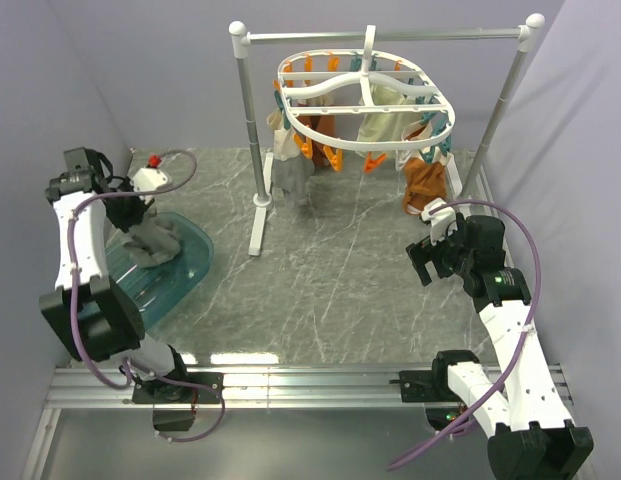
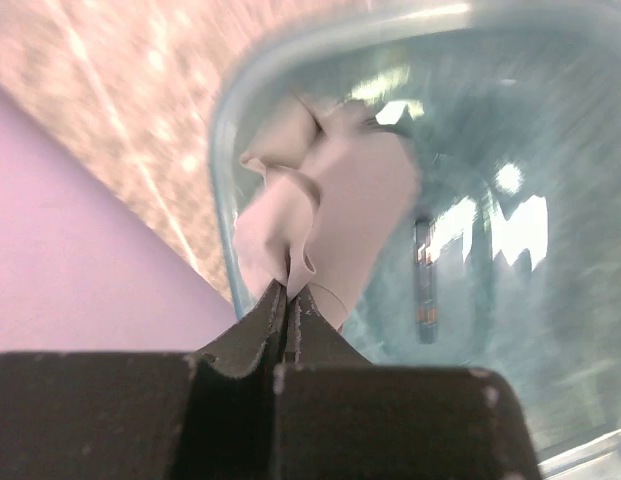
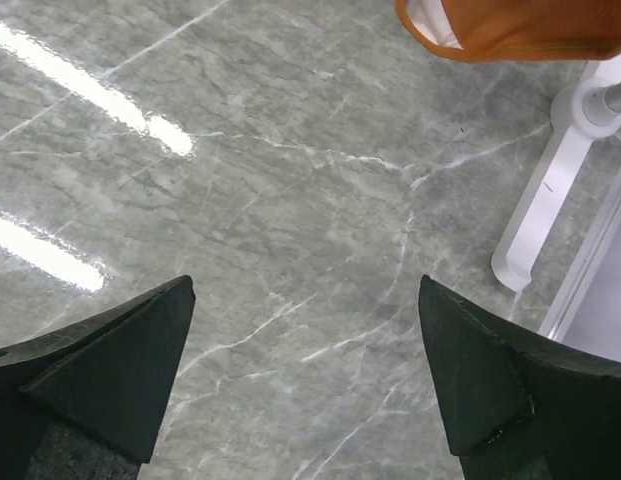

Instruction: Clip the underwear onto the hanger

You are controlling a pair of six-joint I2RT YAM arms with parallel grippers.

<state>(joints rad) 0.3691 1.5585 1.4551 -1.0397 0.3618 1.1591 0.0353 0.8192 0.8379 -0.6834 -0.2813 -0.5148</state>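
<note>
The grey underwear (image 1: 155, 242) hangs bunched over the teal tray (image 1: 185, 275) at the left. My left gripper (image 1: 140, 222) is lifting it, shut on a fold of the underwear (image 2: 325, 205), the cloth pinched between the fingertips (image 2: 310, 305). The white oval hanger (image 1: 365, 95) with orange and teal pegs hangs from the rail at the back, with several garments clipped on it. My right gripper (image 1: 427, 258) hovers open over bare marble at the right, below the hanger; nothing is between its fingers (image 3: 110, 370).
A white rail stand (image 1: 262, 180) with ball-capped posts carries the hanger; its foot (image 3: 545, 215) lies close to my right gripper. A brown-orange garment (image 1: 425, 180) (image 3: 510, 25) hangs low above that gripper. A grey cloth (image 1: 290, 175) hangs beside the left post. Purple walls enclose the table.
</note>
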